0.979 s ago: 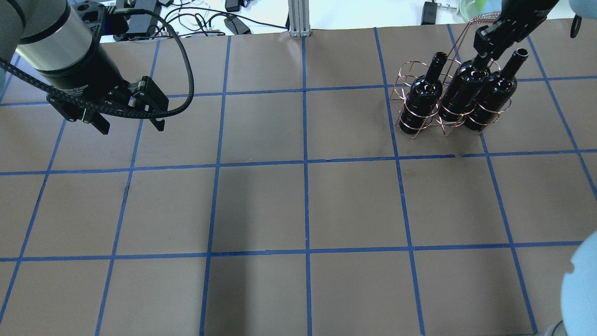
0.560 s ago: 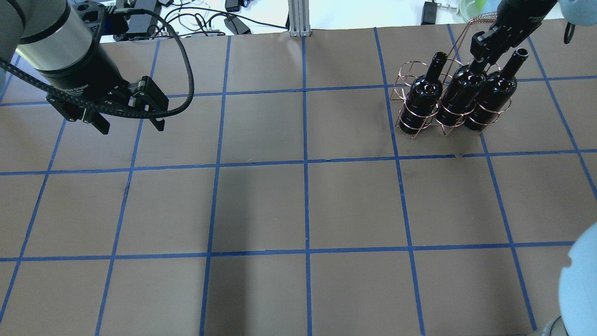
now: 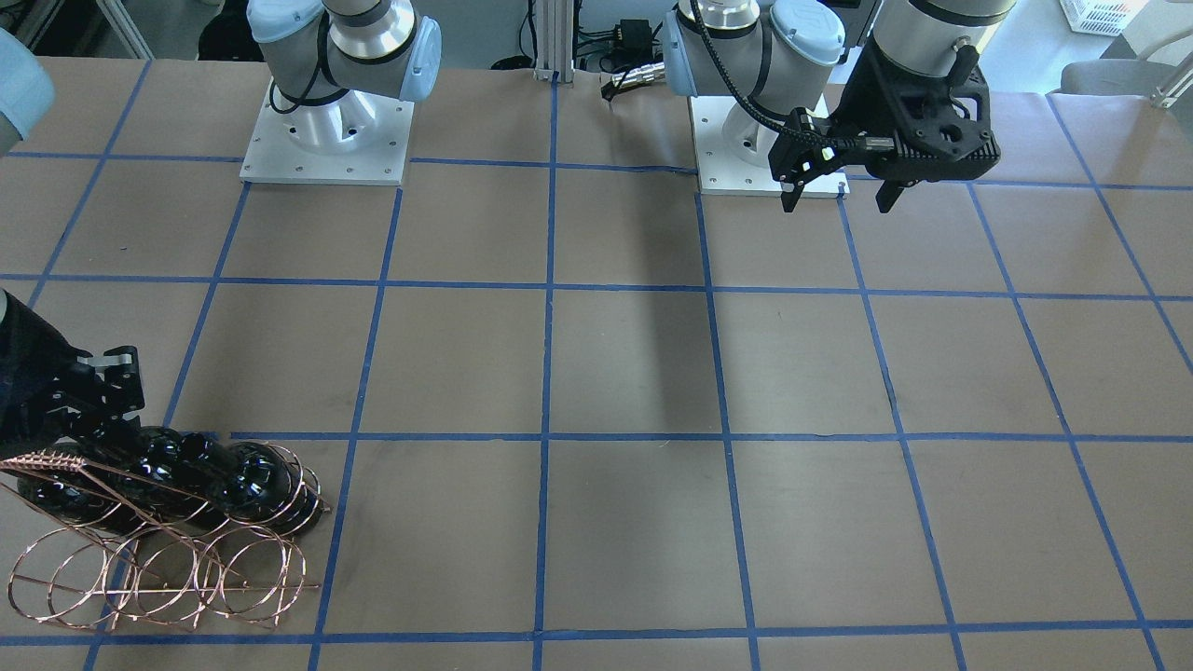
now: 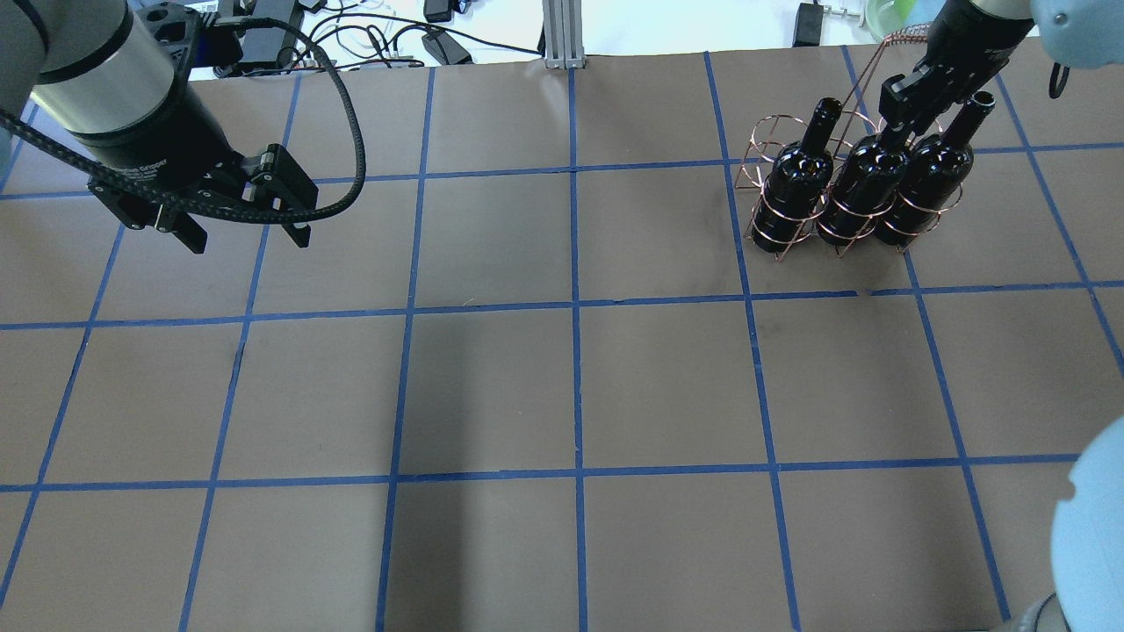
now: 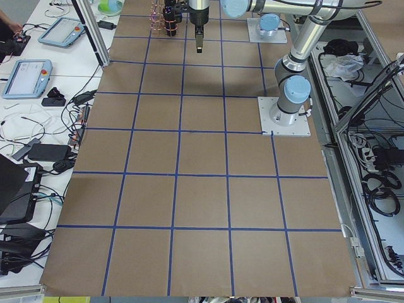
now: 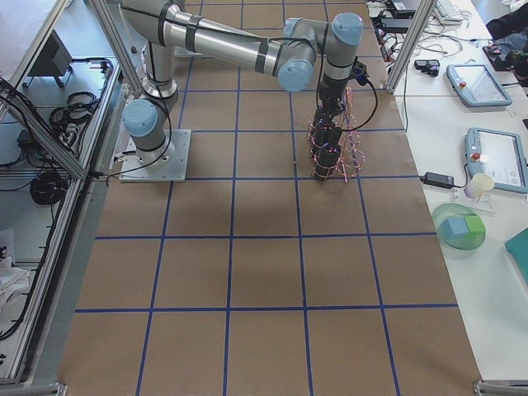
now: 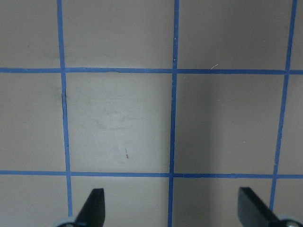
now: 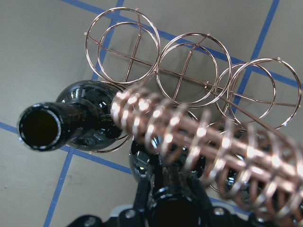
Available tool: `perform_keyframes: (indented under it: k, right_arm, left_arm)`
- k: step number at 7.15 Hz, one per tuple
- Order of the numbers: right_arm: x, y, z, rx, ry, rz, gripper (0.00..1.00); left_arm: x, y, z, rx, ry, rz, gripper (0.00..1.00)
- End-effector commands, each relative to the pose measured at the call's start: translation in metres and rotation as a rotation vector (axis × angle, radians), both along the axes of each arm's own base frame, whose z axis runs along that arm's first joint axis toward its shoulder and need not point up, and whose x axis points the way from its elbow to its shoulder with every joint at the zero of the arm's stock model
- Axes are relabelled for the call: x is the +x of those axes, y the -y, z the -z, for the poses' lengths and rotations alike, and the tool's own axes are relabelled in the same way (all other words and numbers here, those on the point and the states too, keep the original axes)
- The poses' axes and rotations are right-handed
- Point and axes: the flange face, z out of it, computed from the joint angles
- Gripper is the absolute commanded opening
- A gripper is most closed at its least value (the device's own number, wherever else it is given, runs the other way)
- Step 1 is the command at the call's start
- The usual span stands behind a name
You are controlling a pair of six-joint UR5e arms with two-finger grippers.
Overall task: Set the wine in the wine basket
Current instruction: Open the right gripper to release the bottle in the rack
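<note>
Three dark glossy wine bottles stand in the front row of the copper wire wine basket (image 4: 760, 140) at the table's far right. My right gripper (image 4: 897, 123) is shut on the neck of the middle bottle (image 4: 865, 189), whose body sits inside its loops. The other bottles (image 4: 795, 184) (image 4: 931, 180) flank it. In the right wrist view the held neck (image 8: 173, 210) sits between my fingers under the twisted handle (image 8: 199, 137), and an open bottle mouth (image 8: 40, 127) shows to the left. My left gripper (image 4: 248, 235) hovers open over bare table at the far left, its fingertips (image 7: 97, 203) wide apart.
The basket's back row of loops (image 8: 194, 66) holds no bottles. The basket (image 3: 158, 568) stands close to the table edge on the operators' side. Cables and power bricks (image 4: 351, 39) lie beyond the table's far edge. Blue tape lines grid the brown table (image 4: 571, 386).
My right gripper has moved down with the middle bottle, which now sits deeper in its loops, level with its neighbours. The left arm has not moved.
</note>
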Motion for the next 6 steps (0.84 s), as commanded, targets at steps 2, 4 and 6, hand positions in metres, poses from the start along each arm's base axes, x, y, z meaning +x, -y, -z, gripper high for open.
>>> perform_keyframes:
  k: [2, 4, 6]
  right_arm:
    - [-0.001, -0.001, 0.007, 0.016, -0.010, 0.005, 0.48]
    - [0.000, -0.007, -0.005, 0.008, -0.019, 0.016, 1.00]
    - [0.003, -0.026, -0.032, 0.015, -0.044, 0.019, 1.00]
  left_arm:
    - [0.000, 0.000, 0.001, 0.001, 0.000, 0.000, 1.00]
    - [0.000, 0.001, 0.000, 0.000, 0.000, -0.001, 1.00]
    - [0.000, 0.000, 0.001, 0.001, 0.001, 0.000, 1.00]
